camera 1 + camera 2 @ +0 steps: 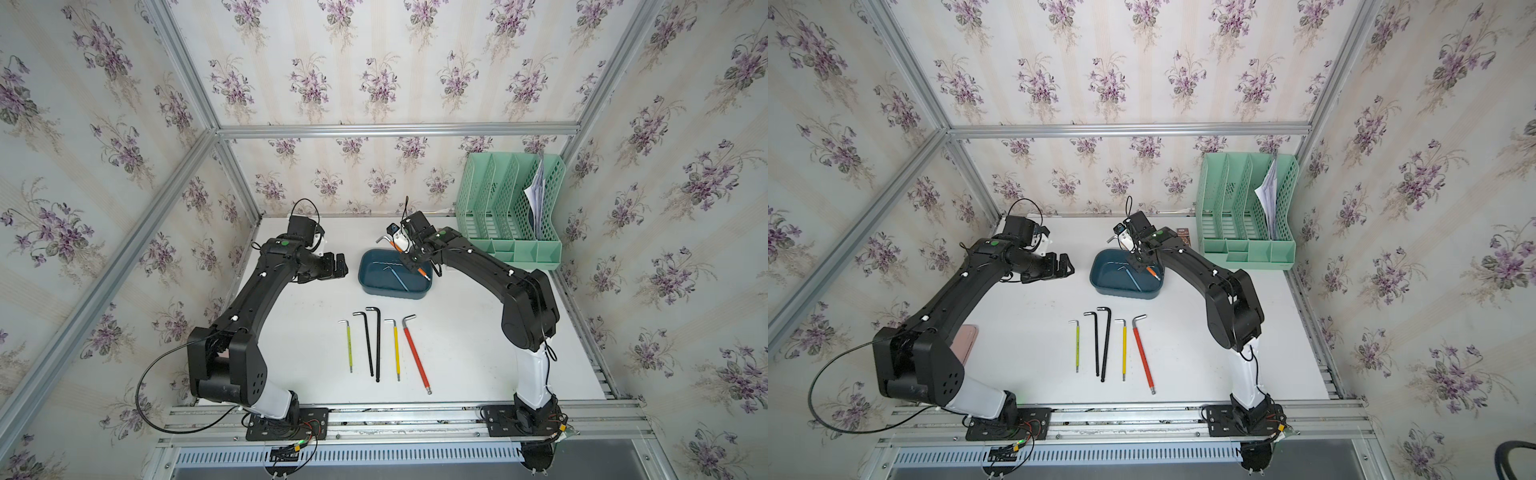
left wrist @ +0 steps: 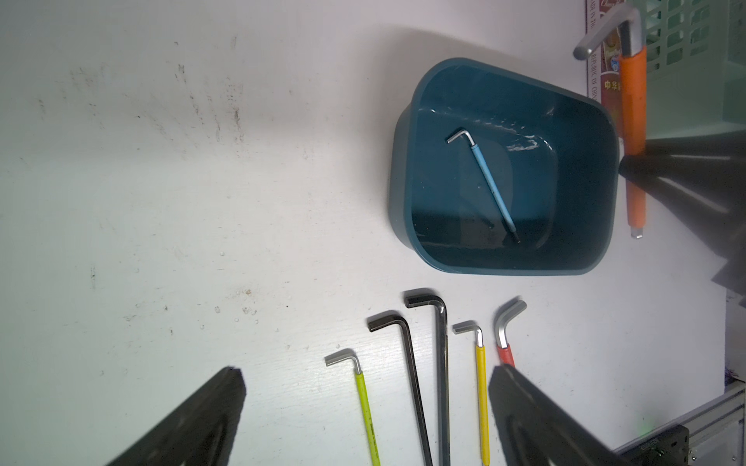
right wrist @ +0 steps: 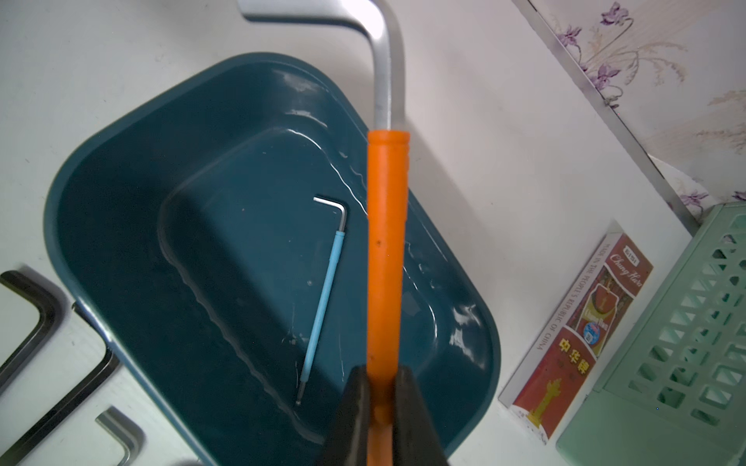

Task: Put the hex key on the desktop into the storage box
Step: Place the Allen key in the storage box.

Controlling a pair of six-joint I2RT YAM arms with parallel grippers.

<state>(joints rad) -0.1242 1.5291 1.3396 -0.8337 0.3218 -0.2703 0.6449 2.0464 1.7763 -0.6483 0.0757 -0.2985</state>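
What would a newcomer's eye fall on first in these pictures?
The bright orange key stands out most: the right hand grips it over the teal box. A thin blue key already lies inside, and five more keys lie in a neat row on the white desktop.

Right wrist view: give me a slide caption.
Right gripper clamps an orange-sleeved hex key over the teal storage box, where a blue hex key lies.
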